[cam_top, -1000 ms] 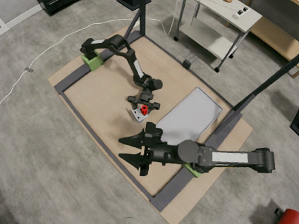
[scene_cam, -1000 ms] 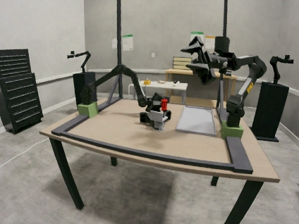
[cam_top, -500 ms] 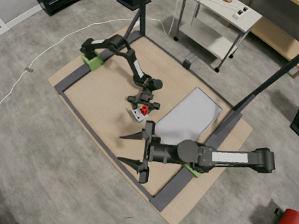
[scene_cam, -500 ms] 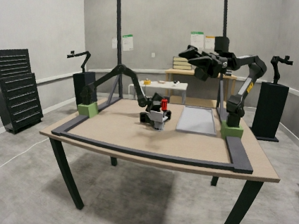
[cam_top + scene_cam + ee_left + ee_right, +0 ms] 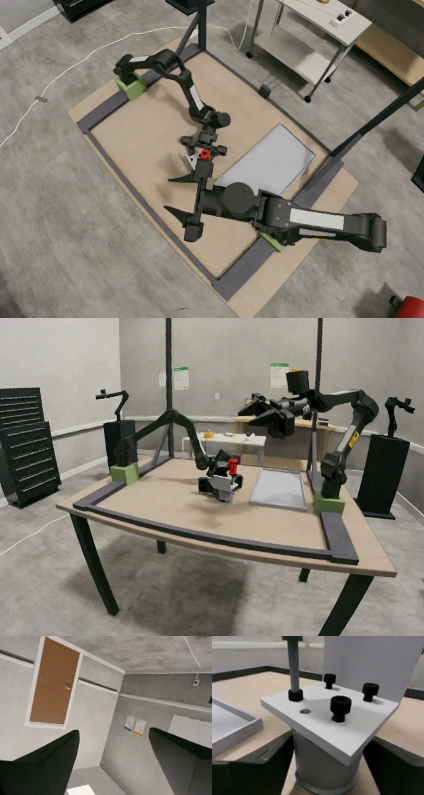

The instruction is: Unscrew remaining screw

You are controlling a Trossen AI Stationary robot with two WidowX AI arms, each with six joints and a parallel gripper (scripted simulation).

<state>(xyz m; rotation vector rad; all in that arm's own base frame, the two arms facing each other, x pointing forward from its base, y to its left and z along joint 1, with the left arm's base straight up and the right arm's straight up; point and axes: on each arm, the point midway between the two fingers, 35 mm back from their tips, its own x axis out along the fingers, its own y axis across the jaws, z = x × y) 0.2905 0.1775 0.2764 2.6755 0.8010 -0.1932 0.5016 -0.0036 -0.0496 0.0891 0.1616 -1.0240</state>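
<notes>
The joint module point(image 5: 226, 497) point(image 5: 322, 765) stands upright with the light grey bracket point(image 5: 220, 482) point(image 5: 333, 732) on top. In the right wrist view three black screws, at the back point(image 5: 329, 679), right point(image 5: 370, 690) and front point(image 5: 340, 706), stand raised. A fourth screw point(image 5: 295, 696) sits flush, with the shaft of the red-handled screwdriver point(image 5: 204, 154) point(image 5: 233, 466) point(image 5: 294, 669) upright on it. My right gripper point(image 5: 204, 145) point(image 5: 221, 485) point(image 5: 327, 735) is shut on the module's body below the bracket plate. My left gripper point(image 5: 167, 194) point(image 5: 245, 418) point(image 5: 114, 733) is open and empty, high above the table.
A shallow grey tray point(image 5: 265, 162) point(image 5: 279, 489) point(image 5: 233, 726) lies beside the module. The bracket's tall upright plate point(image 5: 368, 664) rises behind the screws. An empty hole point(image 5: 305, 711) shows near the screwdriver. Dark frame bars point(image 5: 145, 200) point(image 5: 210, 536) run along the table's edges.
</notes>
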